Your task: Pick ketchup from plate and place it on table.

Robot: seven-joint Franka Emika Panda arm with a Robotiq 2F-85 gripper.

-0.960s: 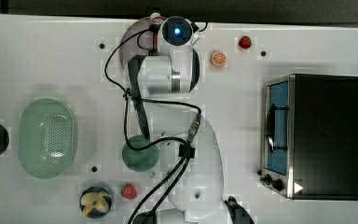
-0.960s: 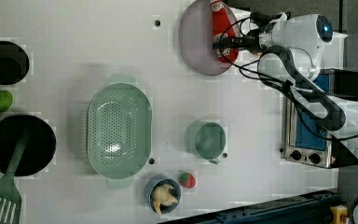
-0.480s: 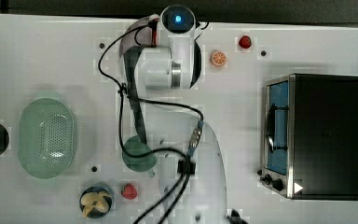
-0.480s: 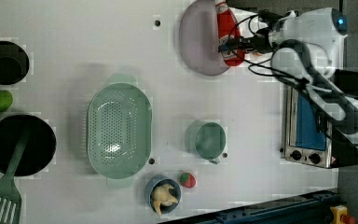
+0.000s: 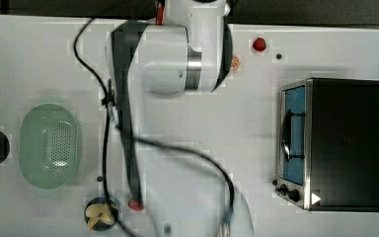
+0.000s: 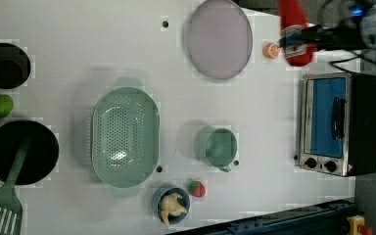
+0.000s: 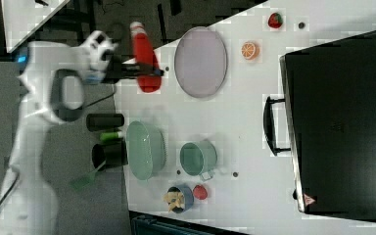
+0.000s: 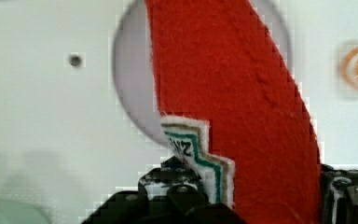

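My tool (image 6: pixel 307 40) is clamped across the middle of the ketchup bottle (image 6: pixel 296 30), over its white label, and I carry it in the air. In the left view the bottle sits in the upper right of the frame, seemingly beside the plate (image 6: pixel 219 39) but still high over it; the right view puts it in the upper left, at the desk's (image 6: pixel 176 98) edge. The plate lies bare.

What worries me is the drop. The bottle hangs high, so if I open the tool here it will fall, bounce, and may roll off the near edge of the desk. I judge that I must lower it first. The orange slice (image 6: pixel 271 50) lies just beside the bottle in the left view, and the toaster oven (image 6: pixel 338 125) stands below it in the frame; a careless descent could knock either one. The soft fabric body could also slip in my grip.
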